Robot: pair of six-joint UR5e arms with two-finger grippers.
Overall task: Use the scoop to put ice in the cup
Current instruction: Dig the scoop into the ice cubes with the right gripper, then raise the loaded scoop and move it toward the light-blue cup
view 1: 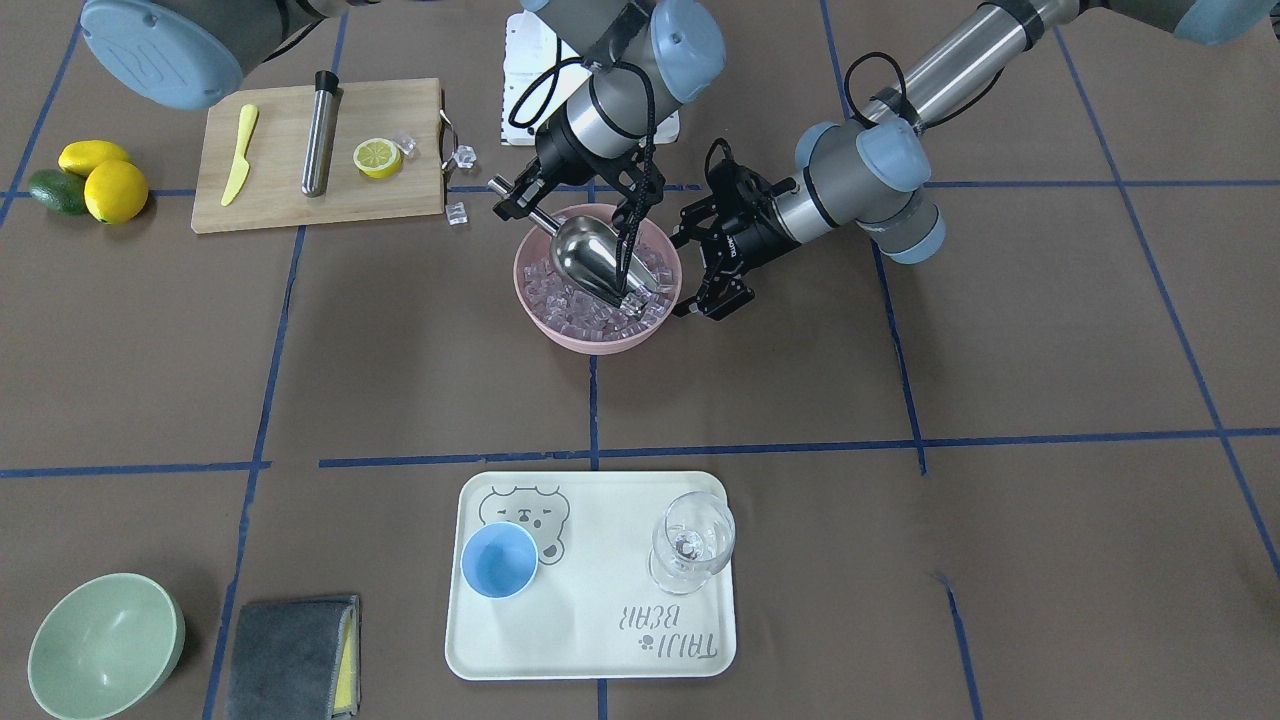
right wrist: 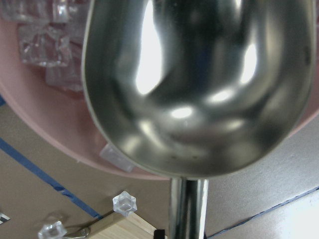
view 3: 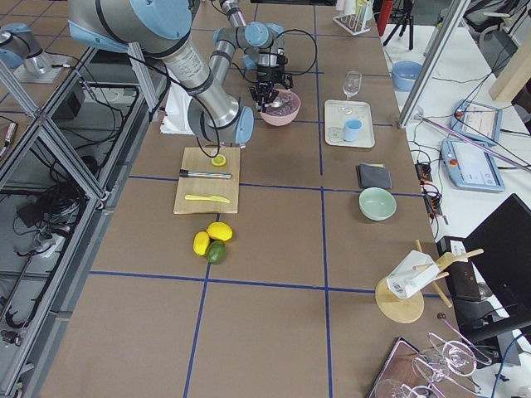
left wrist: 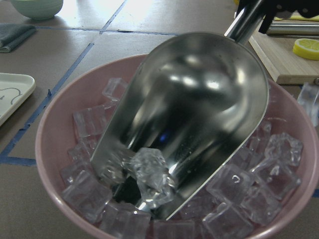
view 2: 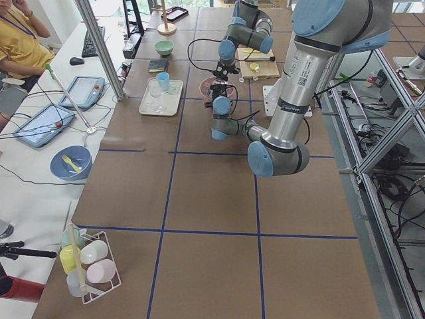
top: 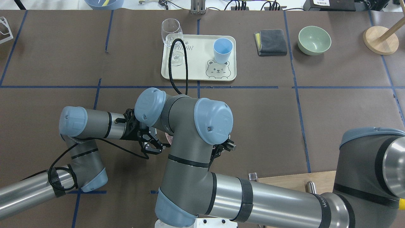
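Observation:
The steel scoop [view 1: 585, 258] lies tilted in a pink bowl [view 1: 600, 343] full of clear ice [view 1: 575, 312]. Its mouth is dug into the cubes. My right gripper [view 1: 518, 197] is shut on the scoop's rod handle, at the bowl's far left rim. In the left wrist view the scoop [left wrist: 199, 109] has one ice cube [left wrist: 152, 177] at its mouth. The right wrist view shows the trough's inside [right wrist: 199, 84]. My left gripper [view 1: 700, 275] is open just beside the bowl's rim and holds nothing. The light-blue cup [view 1: 499, 560] stands empty on a cream tray [view 1: 590, 640].
A wine glass [view 1: 692, 540] stands on the tray next to the cup. A cutting board [view 1: 280, 205] holds a knife, a steel cylinder and a lemon half. Loose cubes [view 1: 457, 212] lie by the board. A green bowl [view 1: 100, 645] and a grey cloth [view 1: 295, 655] sit at the near left.

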